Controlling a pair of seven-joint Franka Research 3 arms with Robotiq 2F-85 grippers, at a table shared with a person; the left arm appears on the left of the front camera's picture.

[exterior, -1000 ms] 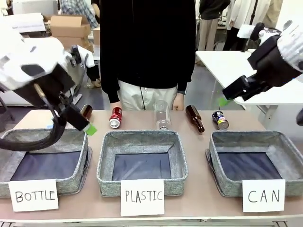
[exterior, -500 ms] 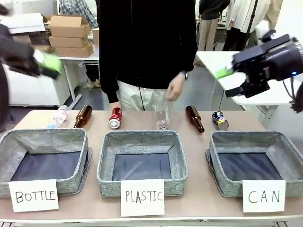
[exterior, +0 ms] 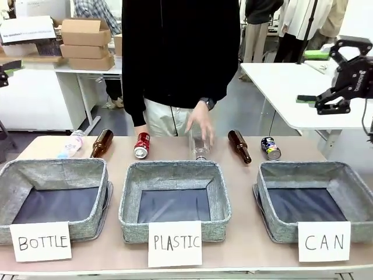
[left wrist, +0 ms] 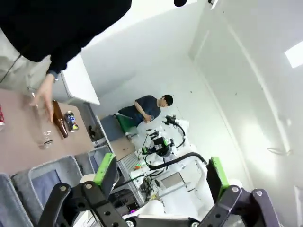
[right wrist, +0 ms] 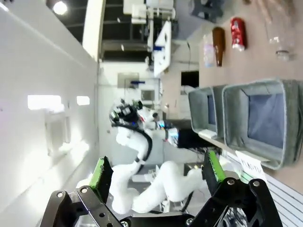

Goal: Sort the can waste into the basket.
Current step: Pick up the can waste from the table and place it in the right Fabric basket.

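The red can (exterior: pixel 142 144) lies on its side at the table's far edge, left of centre. A dark blue-black can (exterior: pixel 270 148) lies just behind the grey basket (exterior: pixel 303 167) fronted by the "CAN" card (exterior: pixel 324 241). My right gripper (exterior: pixel 317 76) hangs open high at the right, well above and behind that basket, holding nothing. In its own view the left gripper (left wrist: pixel 161 172) is open and empty, raised far off the table; the front view shows only a sliver of it at the left edge. The dark can (left wrist: pixel 71 121) shows small there.
A person's hand (exterior: pixel 201 125) rests on a clear bottle (exterior: pixel 200 146) at the far middle. Brown bottles (exterior: pixel 102 143) (exterior: pixel 239 146) and a plastic bottle (exterior: pixel 70 144) lie along the far edge. Baskets marked "BOTTLE" (exterior: pixel 55 169) and "PLASTIC" (exterior: pixel 175 170) stand left and centre.
Both arms have risen and swung outward, away from the table. The person's hand has come down onto the clear bottle. The cans have not moved.
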